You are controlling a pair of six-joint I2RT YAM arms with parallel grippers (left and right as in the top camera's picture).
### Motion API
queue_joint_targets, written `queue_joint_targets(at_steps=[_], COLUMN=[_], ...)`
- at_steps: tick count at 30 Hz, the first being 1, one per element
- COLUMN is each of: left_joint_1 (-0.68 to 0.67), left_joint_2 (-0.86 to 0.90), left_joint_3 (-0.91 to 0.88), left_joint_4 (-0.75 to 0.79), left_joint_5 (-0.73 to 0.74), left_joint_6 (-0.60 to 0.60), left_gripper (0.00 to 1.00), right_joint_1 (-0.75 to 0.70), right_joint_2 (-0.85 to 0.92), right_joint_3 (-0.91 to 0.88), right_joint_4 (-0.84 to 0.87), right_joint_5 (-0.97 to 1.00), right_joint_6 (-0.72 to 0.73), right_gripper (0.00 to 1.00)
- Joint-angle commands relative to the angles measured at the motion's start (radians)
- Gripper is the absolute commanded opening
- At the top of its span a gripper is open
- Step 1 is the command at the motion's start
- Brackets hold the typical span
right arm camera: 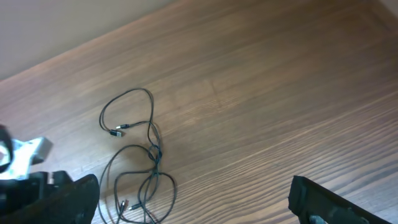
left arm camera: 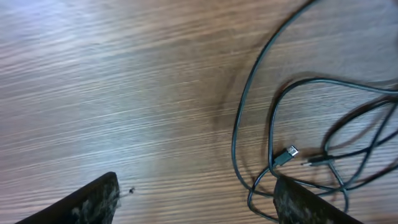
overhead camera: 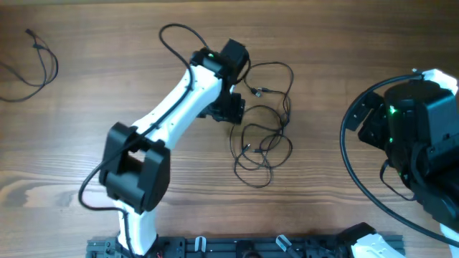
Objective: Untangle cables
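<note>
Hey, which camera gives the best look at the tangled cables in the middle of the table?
Overhead: nearly the whole cable tangle shows, with its loops laid out flat. The left wrist view catches only part, close up, with a silver-tipped plug. The right wrist view shows the cable tangle far off, cut by the bottom edge.

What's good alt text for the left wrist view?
Thin black cables loop in a tangle across the right side of a wooden table, a silver-tipped plug lying among them. The left hand is open at the bottom edge, one finger at the tangle's edge.
</note>
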Motion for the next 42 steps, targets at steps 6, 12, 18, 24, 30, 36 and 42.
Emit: queue_joint_targets(at_steps=[6, 12, 18, 24, 30, 36, 42], left_joint_1=[-0.014, -0.054, -0.078, -0.033, 0.054, 0.093, 0.091], left_joint_2=[0.072, 0.110, 0.110, 0.069, -0.111, -0.178, -0.137], left_joint_3=[-0.006, -0.045, -0.233, -0.203, -0.148, -0.151, -0.153], left_joint_4=[0.030, 0.053, 0.172, 0.164, 0.161, 0.179, 0.227], left_joint_5=[0.094, 0.171, 0.102, -0.044, -0.043, -0.043, -0.039], left_joint_6=[0.012, 0.012, -0.009, -0.056, -0.060, -0.055, -0.035], left_gripper=[0.73, 0.73, 0.22, 0.04, 0.21, 0.79, 0.66], right_joint_1=[0.000, 0.000, 0.000, 0.000, 0.000, 0.000, 0.000], right_joint_2=[0.011, 0.011, 0.011, 0.071, 0.198, 0.262, 0.265], right_joint_3=[-0.002, -0.002, -0.002, -0.002, -0.002, -0.002, -0.002], right_joint_4=[-0.001, 0.002, 0.020, 0.086, 0.101, 0.138, 0.129], right_joint_5=[0.060, 0.060, 0.026, -0.062, -0.176, -0.240, -0.240], right_joint_6=[0.011, 0.014, 0.015, 0.015, 0.053, 0.051, 0.036], right_gripper=[1.00, 1.00, 1.00, 1.00, 1.00, 1.00, 1.00])
